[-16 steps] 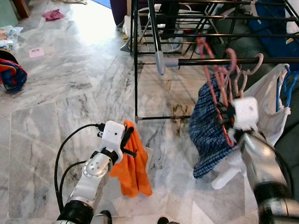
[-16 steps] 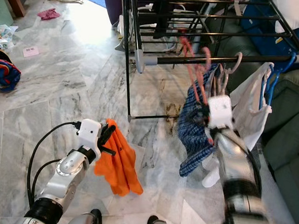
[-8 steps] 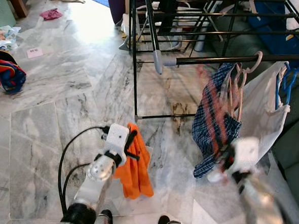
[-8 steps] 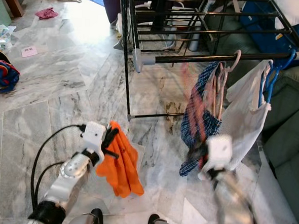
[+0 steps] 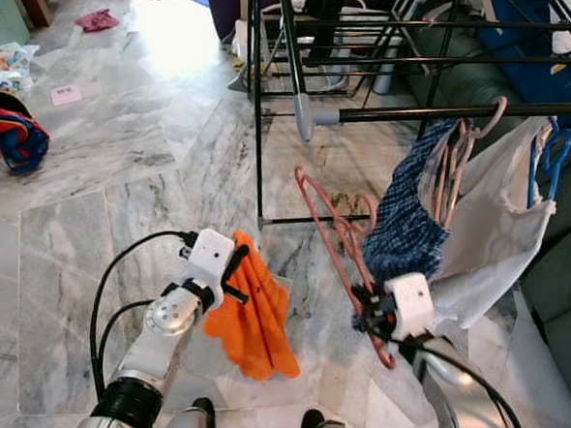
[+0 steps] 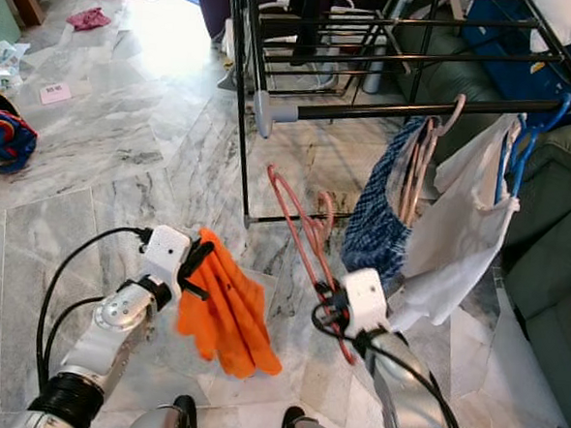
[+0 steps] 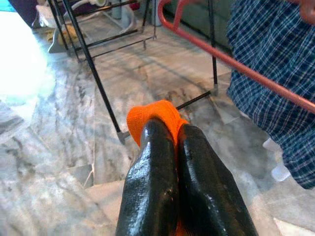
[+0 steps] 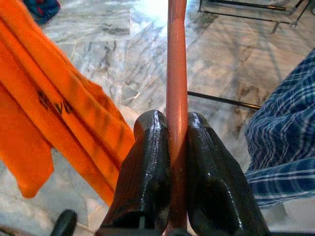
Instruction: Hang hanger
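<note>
Standing over a grey-veined marble floor (image 5: 95, 164), the robot has both arms raised in front of it. The right gripper (image 8: 167, 147) has its two black fingers (image 8: 147, 167) pressed tight on the thin bar of a salmon-red plastic hanger (image 5: 329, 222), which it holds low and tilted, well below the black metal drying rack (image 5: 418, 111) and just beside the hanging clothes. From the rack's front rail hang a blue checked shirt (image 5: 406, 226) and a white cloth garment (image 5: 497, 237), with a pale pink hanger hook (image 5: 490, 115) and a blue hanger (image 5: 556, 158) over the same rail. The left gripper (image 7: 172, 147) is closed with its fingers touching, pinching a fold of a bright orange cloth (image 5: 255, 314) that droops from it toward the floor, left of the red hanger. Off at the far left of the floor lies a crumpled red and blue bundle (image 5: 14, 139), and a small pink rag (image 5: 96, 20) lies further back.
</note>
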